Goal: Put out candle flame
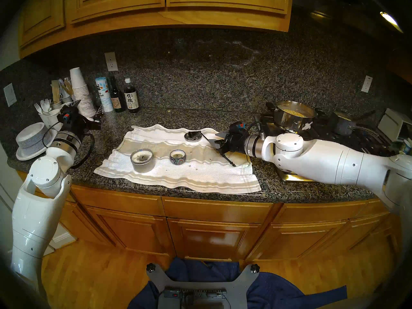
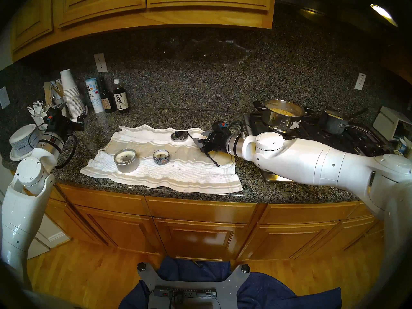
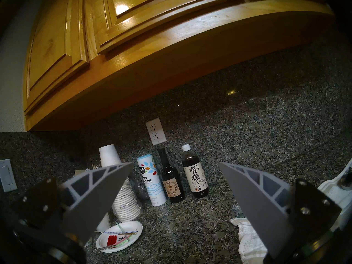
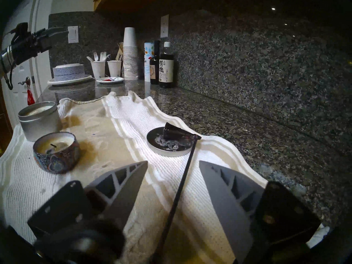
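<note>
Two tin candles stand on a white towel [image 1: 178,179]: a large silver one [image 1: 142,160] [image 4: 39,120] and a small patterned one [image 1: 177,157] [image 4: 56,153]. Their wicks look dark and no flame shows. A black snuffer [image 1: 192,134] [image 4: 172,133] rests bell-down on a round lid [image 4: 169,147], its long thin handle [image 4: 182,179] running to the right and toward the front edge. My right gripper [image 1: 215,142] [image 4: 173,162] is open, low over the towel, a finger on each side of the handle without touching it. Far left, my left gripper [image 1: 98,121] [image 3: 175,163] is open and empty.
Bottles [image 1: 131,96], a salt tube [image 3: 152,181] and a stack of paper cups [image 1: 82,94] line the back left. Paper plates and bowls [image 1: 33,139] sit beside my left arm. A steel pot [image 1: 294,115] and a dark pan [image 1: 343,123] stand on the stove at right.
</note>
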Controlling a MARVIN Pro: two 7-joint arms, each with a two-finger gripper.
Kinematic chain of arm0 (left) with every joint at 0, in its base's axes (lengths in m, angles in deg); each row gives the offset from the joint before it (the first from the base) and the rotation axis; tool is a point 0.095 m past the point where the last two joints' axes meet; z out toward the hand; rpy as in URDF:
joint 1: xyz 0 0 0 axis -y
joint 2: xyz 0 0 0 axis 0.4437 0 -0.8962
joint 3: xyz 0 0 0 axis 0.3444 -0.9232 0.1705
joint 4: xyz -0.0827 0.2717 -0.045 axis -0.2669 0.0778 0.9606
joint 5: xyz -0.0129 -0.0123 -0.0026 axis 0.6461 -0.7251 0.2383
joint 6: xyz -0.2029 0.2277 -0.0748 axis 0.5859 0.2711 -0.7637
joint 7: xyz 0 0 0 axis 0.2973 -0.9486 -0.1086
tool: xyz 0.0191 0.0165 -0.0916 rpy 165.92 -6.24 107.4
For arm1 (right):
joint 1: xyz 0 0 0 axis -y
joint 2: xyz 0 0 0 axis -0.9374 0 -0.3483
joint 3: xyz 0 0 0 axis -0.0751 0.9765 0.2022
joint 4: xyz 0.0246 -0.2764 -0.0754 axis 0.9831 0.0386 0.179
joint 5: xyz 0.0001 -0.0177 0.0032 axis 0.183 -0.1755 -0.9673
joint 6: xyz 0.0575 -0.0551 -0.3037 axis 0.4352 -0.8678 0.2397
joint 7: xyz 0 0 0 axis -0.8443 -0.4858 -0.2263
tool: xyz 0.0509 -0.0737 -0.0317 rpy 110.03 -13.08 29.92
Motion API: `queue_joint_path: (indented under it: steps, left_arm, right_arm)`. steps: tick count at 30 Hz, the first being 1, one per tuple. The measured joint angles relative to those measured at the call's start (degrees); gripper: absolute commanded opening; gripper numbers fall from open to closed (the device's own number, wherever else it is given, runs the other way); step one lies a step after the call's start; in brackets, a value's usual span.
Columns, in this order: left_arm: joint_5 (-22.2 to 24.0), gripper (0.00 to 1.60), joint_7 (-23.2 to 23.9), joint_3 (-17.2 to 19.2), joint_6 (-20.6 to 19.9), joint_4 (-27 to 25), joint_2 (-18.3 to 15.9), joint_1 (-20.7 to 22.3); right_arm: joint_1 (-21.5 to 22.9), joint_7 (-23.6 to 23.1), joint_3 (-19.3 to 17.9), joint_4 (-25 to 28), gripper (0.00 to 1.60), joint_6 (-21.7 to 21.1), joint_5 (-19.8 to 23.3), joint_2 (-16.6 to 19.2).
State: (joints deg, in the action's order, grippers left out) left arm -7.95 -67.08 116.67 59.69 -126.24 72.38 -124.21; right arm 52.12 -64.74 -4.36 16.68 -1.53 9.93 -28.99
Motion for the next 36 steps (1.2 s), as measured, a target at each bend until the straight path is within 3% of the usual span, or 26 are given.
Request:
queue_joint_path:
  steps: [7, 10, 36]
  left_arm:
    - [0.1, 1.6, -0.1, -0.1, 0.0, 0.0, -0.1, 0.0]
    - [0.1, 1.6, -0.1, -0.1, 0.0, 0.0, -0.1, -0.1]
    - [0.4, 1.6, -0.4, -0.3, 0.0, 0.0, -0.4, -0.2]
  right_arm:
    - [0.4, 1.9, -2.1, 2.2, 1.42, 2.7, 1.0, 2.2]
    - [0.7, 2.7, -2.9, 3.2, 1.6, 3.7, 1.3, 3.7]
    - [1.5, 8.5, -6.5, 14.6, 1.6, 8.8, 5.3, 18.8]
